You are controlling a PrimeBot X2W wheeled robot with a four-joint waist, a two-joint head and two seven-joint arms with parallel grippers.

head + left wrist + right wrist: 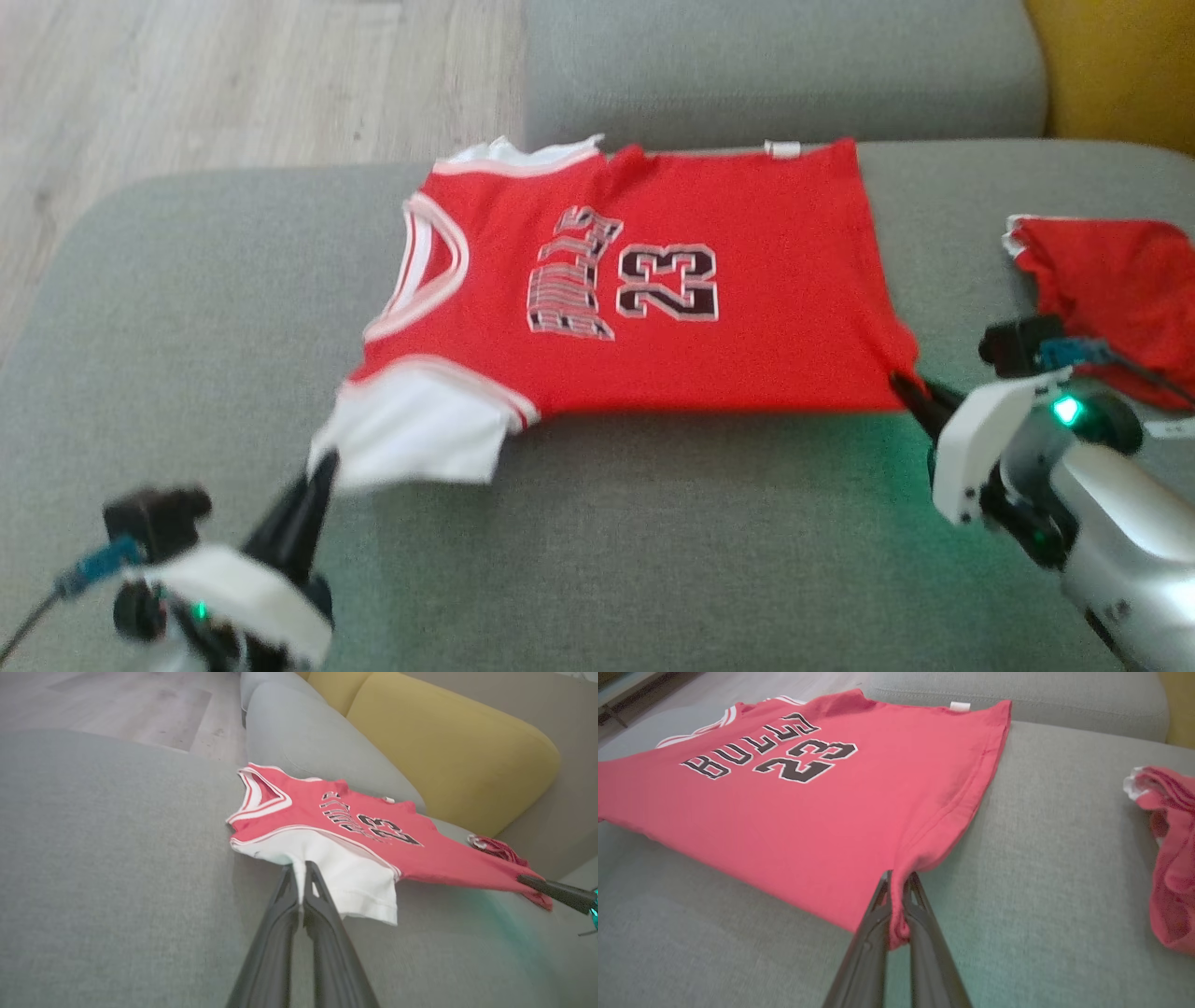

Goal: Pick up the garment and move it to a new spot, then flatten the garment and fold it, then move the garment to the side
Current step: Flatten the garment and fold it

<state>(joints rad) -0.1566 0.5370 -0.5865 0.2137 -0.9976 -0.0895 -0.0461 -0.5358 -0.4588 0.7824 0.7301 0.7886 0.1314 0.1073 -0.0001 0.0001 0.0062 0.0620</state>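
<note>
A red jersey (653, 308) w/ white trim and "23" on the chest is spread across the grey sofa seat (653, 560), neck toward the robot's left, hem toward its right. Its far edge is laid along the foot of the grey back cushion (784, 65). The L claw (322, 467) is seen shut tight on the white sleeve (420, 439) at the near-left corner; in the left wrist view the cloth is pinched between both fingertips. The R claw (901, 381) is likewise closed on the near-right hem corner, w/ red fabric bunched betw. its fingers (924, 933). The near edge is held stretched betw. the two claws & raised slightly off the seat, shadow beneath. A 2nd red garment (1111, 289) is seen crumpled on the seat just beyond the R claw, apart from the jersey. A yellow cushion (444, 742) & wood floor (233, 84) are seen behind.
</note>
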